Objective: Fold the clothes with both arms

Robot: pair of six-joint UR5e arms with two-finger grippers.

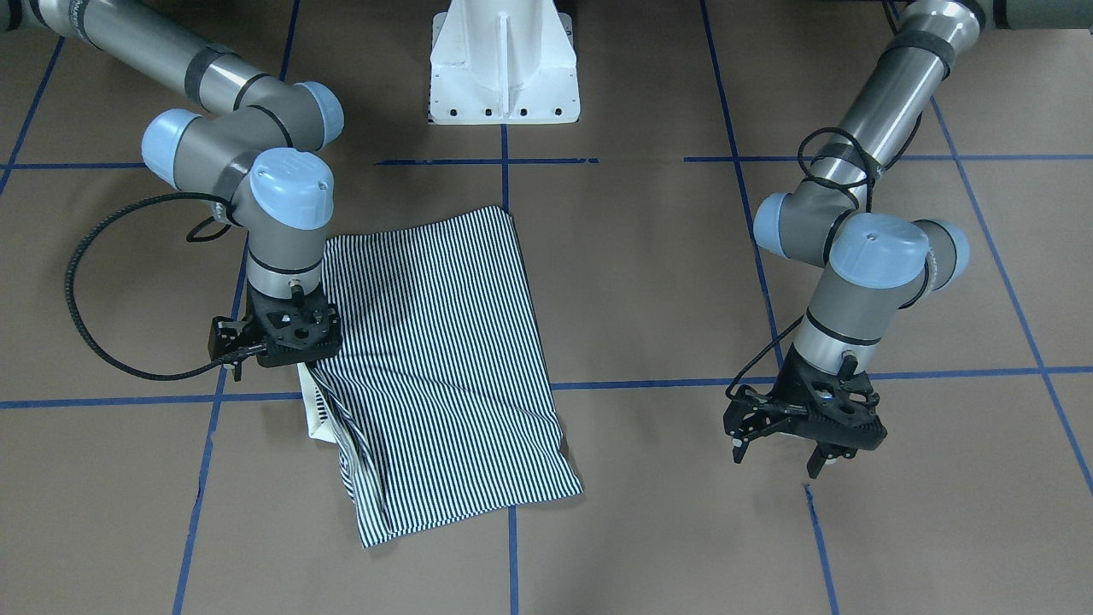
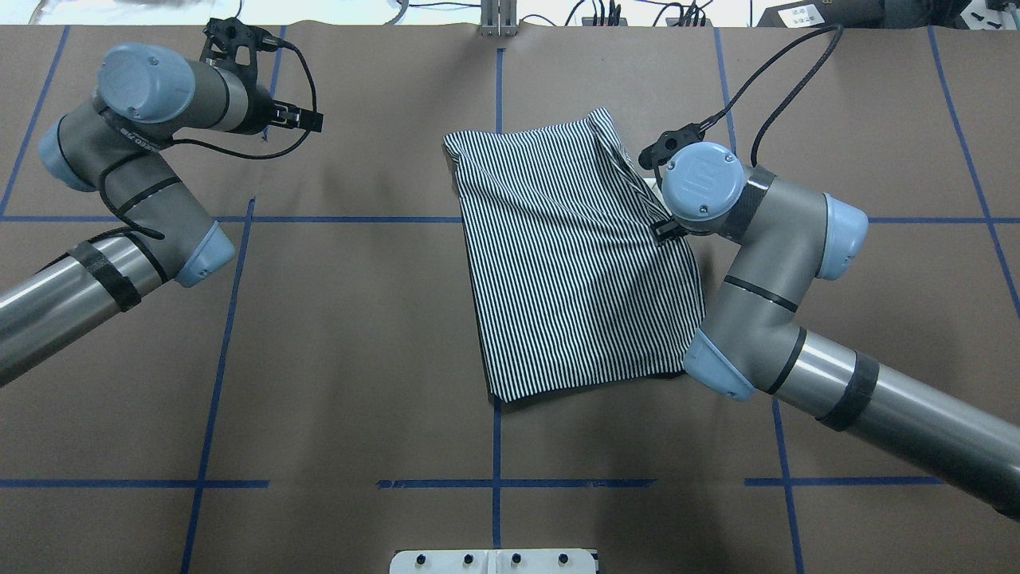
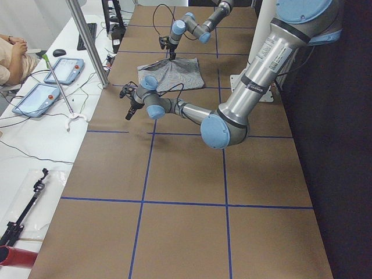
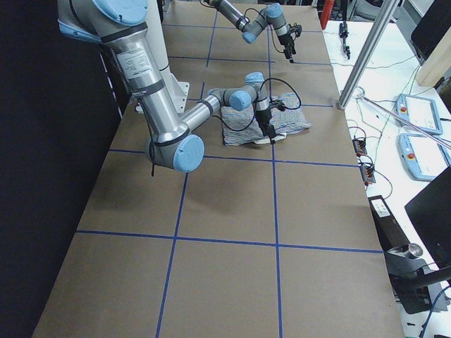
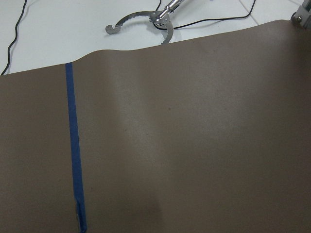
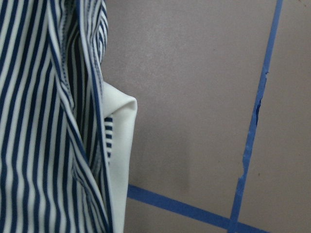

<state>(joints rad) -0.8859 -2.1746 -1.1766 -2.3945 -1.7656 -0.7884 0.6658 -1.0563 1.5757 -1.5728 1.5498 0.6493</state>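
Note:
The clothes are one navy-and-white striped shirt [image 1: 444, 359], folded into a rough rectangle near the table's middle [image 2: 566, 255]. Its cream collar [image 1: 318, 418] pokes out from under one long edge, and the right wrist view shows it close up [image 6: 120, 145]. My right gripper [image 1: 286, 337] points down at a slant over that same edge of the shirt [image 2: 665, 229]. Its fingers are wide open and hold nothing. My left gripper [image 1: 777, 457] hovers over bare table far from the shirt, fingers spread and empty [image 2: 235, 36].
The brown table [image 1: 649, 282] carries a grid of blue tape lines. The white pedestal base [image 1: 504, 68] stands at the robot's side. Beyond the far edge lie a metal hook tool [image 5: 141, 19], cables and tablets [image 3: 61, 70]. A person [image 3: 11, 55] sits there.

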